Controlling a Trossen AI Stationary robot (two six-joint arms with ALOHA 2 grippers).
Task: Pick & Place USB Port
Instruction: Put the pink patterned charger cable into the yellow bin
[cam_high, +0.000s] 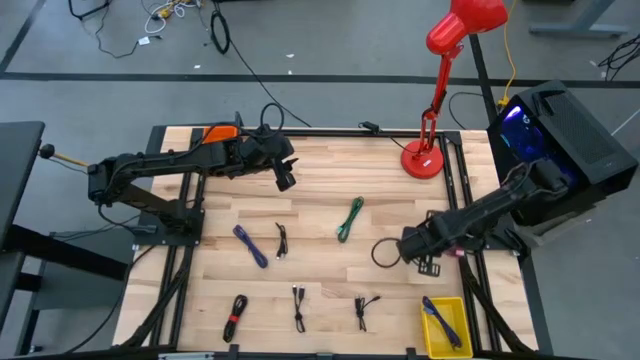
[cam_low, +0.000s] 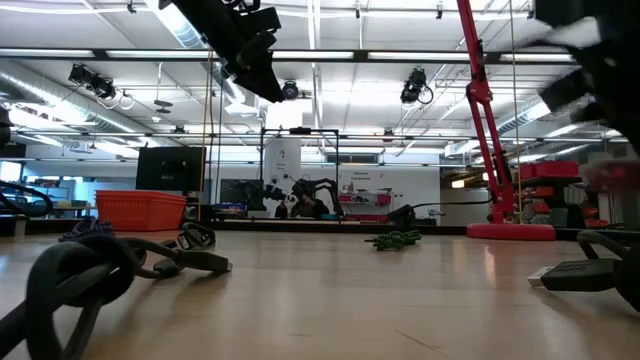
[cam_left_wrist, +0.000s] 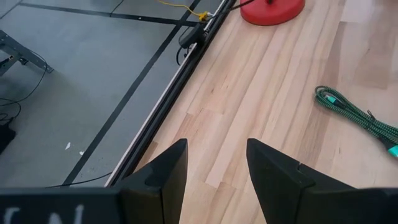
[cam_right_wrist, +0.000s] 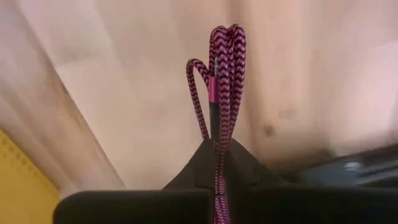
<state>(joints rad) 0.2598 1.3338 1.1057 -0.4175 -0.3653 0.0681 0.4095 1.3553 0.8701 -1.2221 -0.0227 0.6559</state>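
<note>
The right gripper (cam_right_wrist: 219, 163) is clamped on a magenta-and-black braided USB cable (cam_right_wrist: 217, 74), pinched by a thin bundle of loops that stand out past the fingertips; in the high view that gripper (cam_high: 420, 247) sits at about four o'clock on the pale wooden tabletop (cam_high: 320, 180), above the boards and not yet over the bin. The risk, as I judge it, is the narrow hold: the loops could slide out or spring apart on the way over, or the hanging part could catch the rim and end up draped outside. The small yellow plastic bin (cam_high: 444, 326) at about five o'clock holds one blue cable (cam_high: 441, 318) (I can make out nothing else in it). Farther in, loose cables wait on the boards: a green braided cable (cam_high: 349, 218) near the centre, a purple cable (cam_high: 250, 245) at about eight o'clock, and small black ones along the near edge. Farthest, at about eleven o'clock, the left gripper (cam_high: 285, 176) hovers clear of the surface, fingers (cam_left_wrist: 163, 177) spread and holding nothing.
</note>
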